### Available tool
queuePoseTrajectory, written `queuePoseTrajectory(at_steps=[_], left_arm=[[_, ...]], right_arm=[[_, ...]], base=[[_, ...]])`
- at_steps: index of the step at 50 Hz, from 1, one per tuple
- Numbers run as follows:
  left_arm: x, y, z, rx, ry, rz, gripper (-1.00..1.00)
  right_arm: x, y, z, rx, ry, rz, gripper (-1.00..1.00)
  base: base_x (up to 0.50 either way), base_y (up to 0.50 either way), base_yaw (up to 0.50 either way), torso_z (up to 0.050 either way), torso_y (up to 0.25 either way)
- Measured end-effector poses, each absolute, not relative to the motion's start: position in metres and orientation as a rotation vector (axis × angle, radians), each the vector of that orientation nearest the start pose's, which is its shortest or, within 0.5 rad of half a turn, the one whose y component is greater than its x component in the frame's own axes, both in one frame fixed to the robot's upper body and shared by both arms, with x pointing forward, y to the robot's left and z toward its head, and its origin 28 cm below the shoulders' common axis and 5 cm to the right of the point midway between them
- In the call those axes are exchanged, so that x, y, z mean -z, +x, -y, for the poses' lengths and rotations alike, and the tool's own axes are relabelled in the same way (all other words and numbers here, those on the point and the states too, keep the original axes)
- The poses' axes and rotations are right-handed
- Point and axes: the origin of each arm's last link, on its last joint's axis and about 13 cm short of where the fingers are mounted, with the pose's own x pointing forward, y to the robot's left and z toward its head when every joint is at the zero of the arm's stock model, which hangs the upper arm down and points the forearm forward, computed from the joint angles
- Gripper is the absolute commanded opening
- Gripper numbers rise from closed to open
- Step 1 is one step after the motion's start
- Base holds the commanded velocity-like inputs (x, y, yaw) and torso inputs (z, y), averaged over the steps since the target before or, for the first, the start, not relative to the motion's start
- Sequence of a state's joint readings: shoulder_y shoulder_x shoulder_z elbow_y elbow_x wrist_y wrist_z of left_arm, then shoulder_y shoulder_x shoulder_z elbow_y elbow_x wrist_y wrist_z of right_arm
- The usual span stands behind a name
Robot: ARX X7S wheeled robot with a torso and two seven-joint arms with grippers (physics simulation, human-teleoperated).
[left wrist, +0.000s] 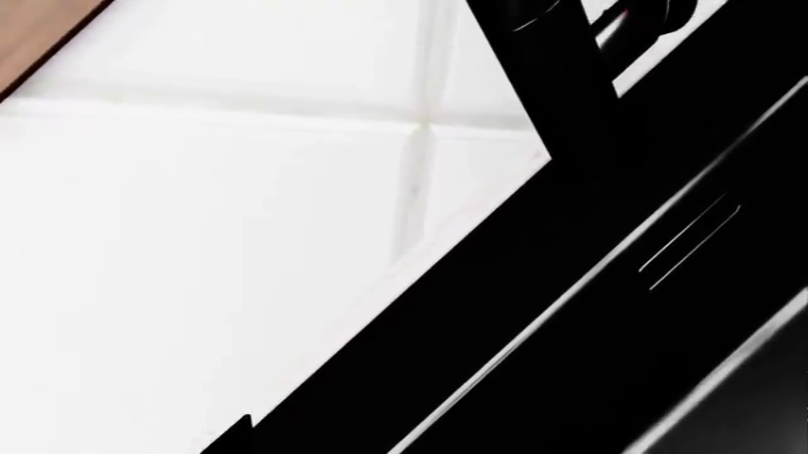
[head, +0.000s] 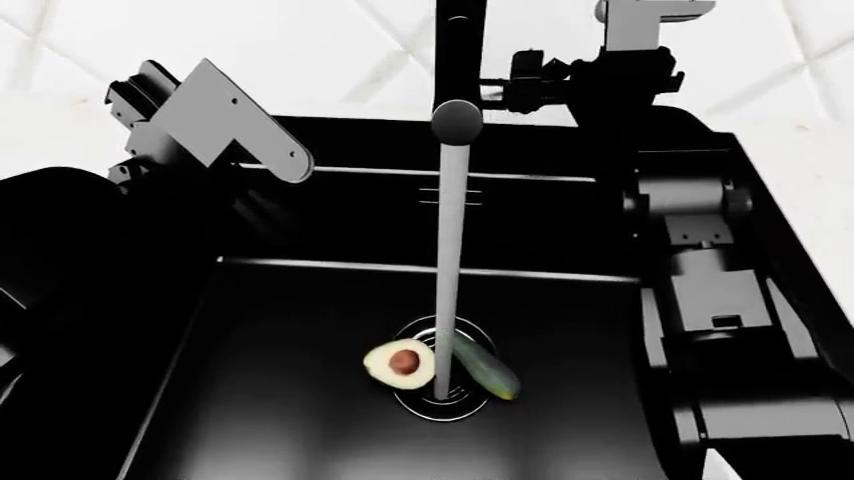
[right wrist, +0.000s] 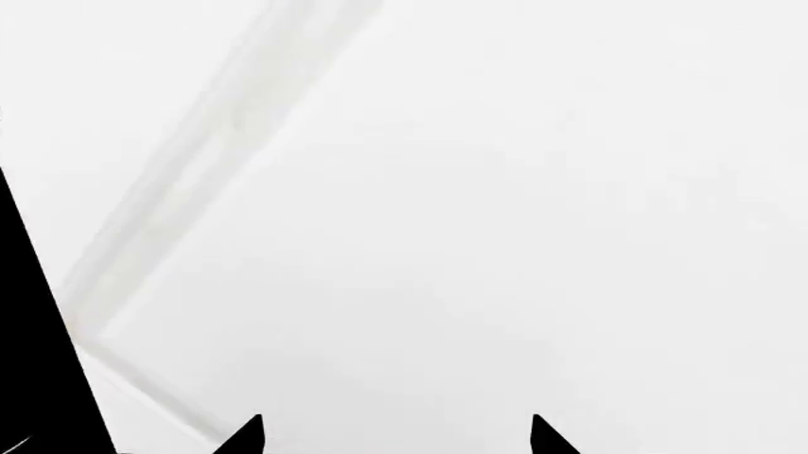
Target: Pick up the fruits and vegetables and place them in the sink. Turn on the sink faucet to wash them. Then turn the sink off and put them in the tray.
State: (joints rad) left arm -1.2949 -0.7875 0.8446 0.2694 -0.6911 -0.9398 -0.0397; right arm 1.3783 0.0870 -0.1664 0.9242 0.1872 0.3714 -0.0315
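While water ran, the wet avocado (head: 399,363) at lower centre looked slippery, best gripped across its skin; right end effector (right wrist: 397,437) spread.

1. Surface around the sink: white tiles, large, laid on the diagonal; thin grey grout lines cross it.
2. Left wrist view: same white tiling (left wrist: 189,236), grout joints meeting at a corner; a strip of light wood (left wrist: 32,33) shows at one edge of the picture.
3. Right wrist view: almost all white tile (right wrist: 505,189), one pale grout seam (right wrist: 189,180) running slantwise.
4. Light: bright, even, soft shadows.
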Motion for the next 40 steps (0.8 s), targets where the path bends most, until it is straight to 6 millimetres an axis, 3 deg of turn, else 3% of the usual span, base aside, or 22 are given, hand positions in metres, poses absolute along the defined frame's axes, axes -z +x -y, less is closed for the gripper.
queuePoseTrajectory(at_steps=[19, 40], left_arm=[[-0.283, 0.302, -0.268, 0.331, 0.698, -0.028, 1.00], [-0.285, 0.301, -0.268, 0.329, 0.699, -0.022, 1.00]], right_arm=[[-0.282, 0.422, 0.130, 0.002, -0.049, 0.147, 1.00], [-0.277, 0.394, 0.159, 0.102, -0.102, 0.122, 1.00]], base=[[0.00, 0.00, 0.00, 0.000, 0.029], [0.00, 0.00, 0.00, 0.000, 0.000]])
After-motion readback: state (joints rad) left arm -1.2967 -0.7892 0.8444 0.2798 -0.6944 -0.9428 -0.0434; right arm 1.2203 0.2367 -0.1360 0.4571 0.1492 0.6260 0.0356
